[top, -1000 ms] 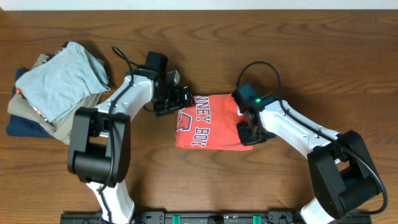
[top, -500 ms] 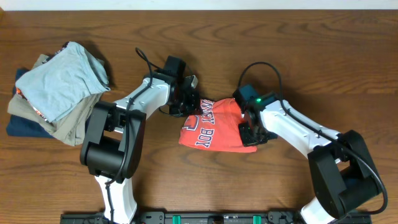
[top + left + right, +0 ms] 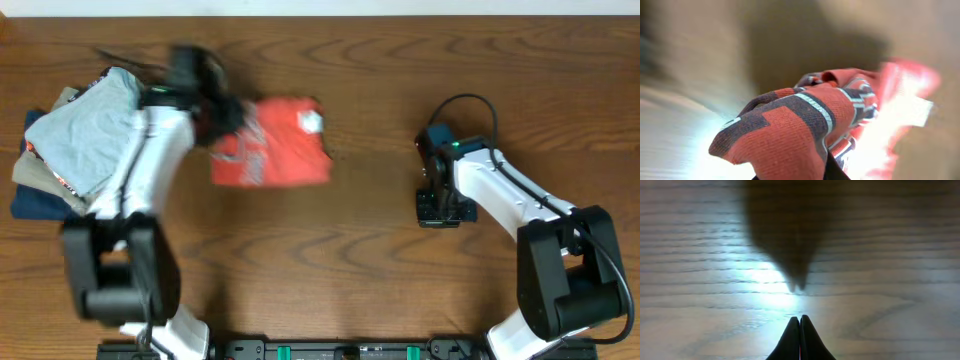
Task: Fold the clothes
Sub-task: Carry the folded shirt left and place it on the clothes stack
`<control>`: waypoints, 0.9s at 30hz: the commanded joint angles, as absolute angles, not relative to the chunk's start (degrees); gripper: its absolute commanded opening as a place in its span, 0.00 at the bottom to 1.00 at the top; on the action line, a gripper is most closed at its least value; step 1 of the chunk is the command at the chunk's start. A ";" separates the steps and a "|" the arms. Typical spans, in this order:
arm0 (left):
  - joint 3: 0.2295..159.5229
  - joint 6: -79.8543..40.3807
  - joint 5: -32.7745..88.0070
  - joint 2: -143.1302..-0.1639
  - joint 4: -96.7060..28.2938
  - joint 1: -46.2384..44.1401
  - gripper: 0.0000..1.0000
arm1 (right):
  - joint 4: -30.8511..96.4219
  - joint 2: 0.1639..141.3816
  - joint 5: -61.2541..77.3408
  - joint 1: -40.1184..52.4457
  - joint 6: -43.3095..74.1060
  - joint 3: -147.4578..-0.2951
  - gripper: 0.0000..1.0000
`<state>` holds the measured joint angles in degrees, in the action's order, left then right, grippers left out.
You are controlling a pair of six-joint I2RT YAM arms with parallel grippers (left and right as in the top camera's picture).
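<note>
Overhead view faces straight down over the whole table (image 3: 380,300). 2 wrist views sit close: left shares the T-shirt (image 3: 790,130) with overhead, right shares only table.

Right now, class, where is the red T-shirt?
Overhead view: the red T-shirt is left of centre, held at its left edge by the left gripper, just right of the pile of folded garments.

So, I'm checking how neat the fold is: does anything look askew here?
Yes. The red shirt is bunched where the left gripper pinches it, fabric bulging in the wrist view rather than lying flat. The pile beside it is stacked crooked too.
</note>
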<state>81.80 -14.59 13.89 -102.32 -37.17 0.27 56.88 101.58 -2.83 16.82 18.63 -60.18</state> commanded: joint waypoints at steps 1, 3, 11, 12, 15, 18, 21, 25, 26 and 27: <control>88.05 -11.77 4.99 -97.01 -37.04 5.96 0.06 | 57.01 100.95 -3.22 16.12 17.69 -59.94 0.01; 90.00 -11.77 3.05 -95.59 -36.99 9.98 0.06 | 56.99 100.95 -3.22 16.14 17.69 -59.94 0.01; 89.36 -12.08 2.94 -95.61 -38.35 27.59 0.09 | 56.62 100.95 -3.22 16.14 17.50 -59.94 0.01; 89.01 -13.06 2.94 -96.14 -38.72 29.41 0.09 | 56.66 100.95 -3.25 16.14 17.47 -59.94 0.01; 88.58 -17.19 2.96 -98.19 -40.05 33.89 0.09 | 56.75 100.95 -3.25 16.12 17.08 -59.94 0.01; 88.55 -20.47 2.98 -100.01 -41.15 36.95 0.14 | 56.82 100.95 -3.22 16.14 17.08 -59.94 0.01; 88.55 -21.98 3.90 -101.12 -41.28 38.48 0.78 | 56.82 100.95 -3.22 16.14 17.08 -59.94 0.01; 88.58 -23.24 6.31 -101.21 -39.97 38.81 0.98 | 57.01 100.95 -3.22 16.14 17.08 -59.94 0.01; 88.64 -23.22 8.64 -101.12 -39.35 38.79 0.98 | 57.04 100.95 -3.22 16.14 17.08 -59.94 0.01; 88.71 -23.22 11.20 -101.03 -38.72 38.79 0.98 | 57.04 100.95 -3.22 16.12 17.08 -59.94 0.02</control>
